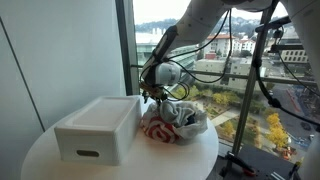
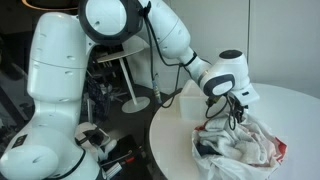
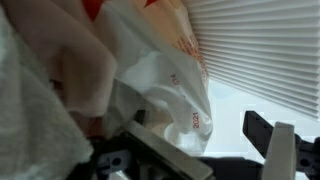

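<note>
A crumpled white plastic bag with red print [image 1: 176,122] lies on the round white table [image 1: 40,152] in both exterior views, also bag [image 2: 246,148] on table [image 2: 292,108]. My gripper [image 1: 153,96] points down at the bag's edge beside a white box, and it hovers just over the bag's top gripper [image 2: 229,116]. In the wrist view the bag [image 3: 160,70] fills the left and middle, bulging between the spread fingers [image 3: 262,130]. The gripper [image 3: 205,142] is open and nothing is pinched; one pad seems to lie against the plastic.
A white rectangular box [image 1: 100,128] with a handle slot stands on the table close beside the bag. Behind the table is a large window [image 1: 90,50]. A black stand with cables [image 1: 256,90] rises at the far side. The robot's base [image 2: 99,176] is next to the table.
</note>
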`<state>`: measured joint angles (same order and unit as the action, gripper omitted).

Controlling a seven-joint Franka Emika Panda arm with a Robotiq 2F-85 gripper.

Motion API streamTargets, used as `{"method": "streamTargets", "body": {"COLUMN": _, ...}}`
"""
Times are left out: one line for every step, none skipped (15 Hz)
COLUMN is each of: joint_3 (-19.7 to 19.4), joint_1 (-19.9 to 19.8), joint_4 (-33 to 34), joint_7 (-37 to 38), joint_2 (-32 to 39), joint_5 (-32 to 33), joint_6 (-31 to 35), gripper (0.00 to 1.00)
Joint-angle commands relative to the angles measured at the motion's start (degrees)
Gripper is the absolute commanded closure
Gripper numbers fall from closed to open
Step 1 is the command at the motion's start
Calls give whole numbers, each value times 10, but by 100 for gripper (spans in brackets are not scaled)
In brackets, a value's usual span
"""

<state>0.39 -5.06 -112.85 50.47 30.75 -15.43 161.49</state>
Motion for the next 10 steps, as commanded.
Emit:
{"method": "streamTargets", "body": {"joint_3": -20, "joint_1": 13, "joint_4": -52, "joint_7": -29, "joint_2": -55, "joint_5": -22, "joint_6": 28, "gripper": 0}}
{"method": "streamTargets", "body": {"joint_3": -27, "joint_1": 19, "joint_4": -66, "joint_7": -29, "joint_2": -71, "joint_5": -19, "joint_6": 33, "gripper": 0}}
{"method": "streamTargets", "body": {"joint_3": -39, "joint_1": 26, "joint_4": -79, "joint_7": -25, "joint_2": -86, "joint_5": -11, "joint_6": 26, "gripper": 0}}
{"method": "streamTargets", "body": {"joint_3": -46, "joint_1": 33, "joint_4": -89, "joint_7": -22, "joint_2": -97, "joint_5": -7, "joint_6": 25, "gripper": 0}}
{"method": "streamTargets", "body": {"joint_3": -47, "joint_1": 31, "joint_4": -95, "joint_7": -26, "joint_2": -108, "joint_5": -9, "joint_6": 12, "gripper": 0}}
{"method": "streamTargets", "body": {"joint_3": -49, "joint_1": 33, "joint_4": -98, "joint_7": -27, "joint_2": -113, "joint_5": -9, "joint_6": 2, "gripper": 0}}
{"method": "streamTargets", "body": {"joint_3": -49, "joint_1": 34, "joint_4": -97, "joint_7": -28, "joint_2": -113, "joint_5": -9, "joint_6": -8, "gripper": 0}}
{"method": "streamTargets", "body": {"joint_3": -52, "joint_1": 37, "joint_4": -92, "joint_7": -26, "joint_2": -110, "joint_5": -4, "joint_6": -18, "gripper": 0}}
{"method": "streamTargets", "body": {"joint_3": -57, "joint_1": 41, "joint_4": -88, "joint_7": -23, "joint_2": -107, "joint_5": 3, "joint_6": -25, "gripper": 0}}
{"method": "streamTargets", "body": {"joint_3": -54, "joint_1": 40, "joint_4": -79, "joint_7": -29, "joint_2": -100, "joint_5": 2, "joint_6": -26, "gripper": 0}}
